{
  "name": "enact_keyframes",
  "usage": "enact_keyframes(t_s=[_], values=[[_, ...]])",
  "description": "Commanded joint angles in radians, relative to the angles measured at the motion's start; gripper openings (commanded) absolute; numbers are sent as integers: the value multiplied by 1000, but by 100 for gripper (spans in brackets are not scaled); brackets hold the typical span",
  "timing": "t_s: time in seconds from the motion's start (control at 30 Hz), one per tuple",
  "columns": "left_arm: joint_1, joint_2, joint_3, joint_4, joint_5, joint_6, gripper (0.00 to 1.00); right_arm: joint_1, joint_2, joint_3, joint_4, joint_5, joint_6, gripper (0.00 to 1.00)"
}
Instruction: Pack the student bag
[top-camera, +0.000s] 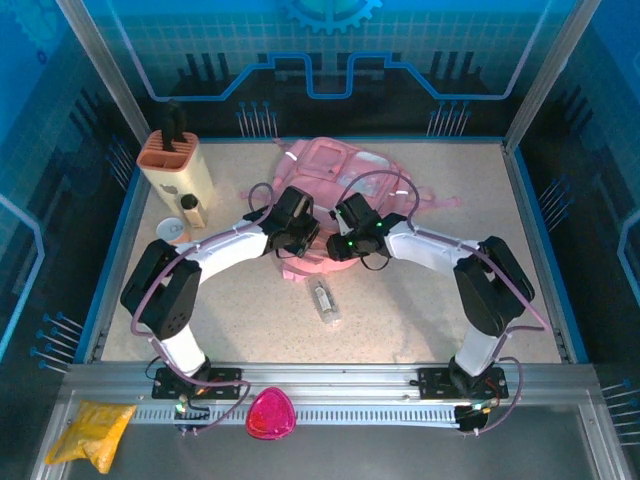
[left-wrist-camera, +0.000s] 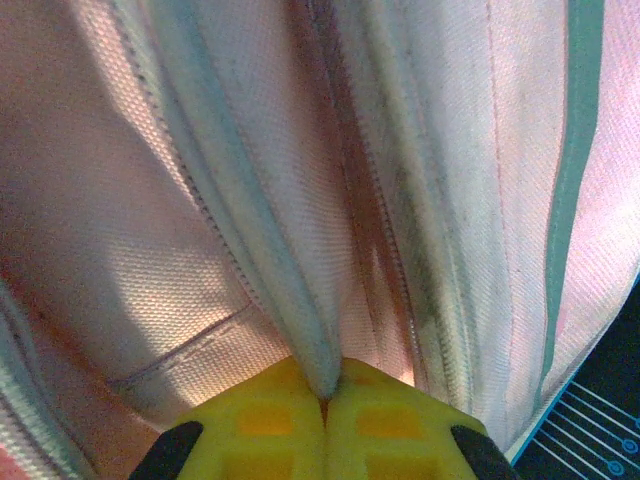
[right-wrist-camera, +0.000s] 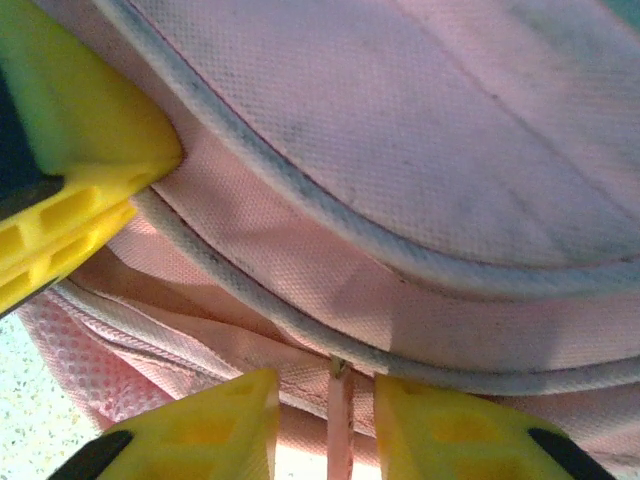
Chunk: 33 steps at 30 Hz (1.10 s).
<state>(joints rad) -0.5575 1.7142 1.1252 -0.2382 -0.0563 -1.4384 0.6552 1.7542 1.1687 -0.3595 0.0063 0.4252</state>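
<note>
Overhead plus 2 wrist close-ups share bag (top-camera: 335, 160).

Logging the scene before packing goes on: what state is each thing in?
backpack: lying on the table, edge pinched.
left claw: shut on a backpack seam.
right claw: open, fingers either side of a thin pink tab.
clear bottle: lying on its side, outside the backpack.

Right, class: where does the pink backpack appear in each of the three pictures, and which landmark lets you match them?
Top view: backpack lies mid-table, towards the far side.
Left wrist view: backpack runs top to bottom; the left hand pinches its seam at bottom centre.
Right wrist view: backpack spans the upper and middle picture.
Landmark: the grey piping along its seams, seen in both wrist views.
</note>
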Motion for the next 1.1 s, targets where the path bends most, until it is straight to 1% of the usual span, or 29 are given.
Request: enact_keyframes(t_s=[0.0, 0.07, 0.17, 0.27, 0.37, 0.47, 0.63, 0.7, 0.77, 0.93, 1.07], values=[[-5, -5, 31, -9, -11, 28, 0, -20, 44, 42, -1, 4, -12, 31], [-5, -9, 28, -1, -9, 29, 0, -20, 56, 47, 6, 4, -12, 31], [-7, -16, 26, 5, -8, 32, 0, -19, 74, 65, -24, 48, -11, 29], [-6, -17, 30, 3, -7, 36, 0, -16, 68, 60, -25, 60, -15, 16], [-7, -24, 30, -6, -19, 44, 0, -7, 48, 55, -37, 98, -22, 7], [-7, -38, 36, -16, -31, 57, 0, 4, 26, 49, -57, 139, -29, 0], [-7, -76, 43, -32, -54, 93, 0, 12, -24, 27, -102, 224, -34, 0], [-5, -90, 47, -50, -69, 114, 0, 8, -49, 15, -125, 275, -23, 0], [-3, -104, 49, -73, -88, 130, 0, -2, -78, -1, -138, 296, -15, 0], [44, -145, 12, -86, -94, 174, 0, -62, -145, -63, -147, 304, 5, 0], [95, -173, -22, -63, -48, 195, 0, -116, -145, -73, -150, 323, -9, 0]])
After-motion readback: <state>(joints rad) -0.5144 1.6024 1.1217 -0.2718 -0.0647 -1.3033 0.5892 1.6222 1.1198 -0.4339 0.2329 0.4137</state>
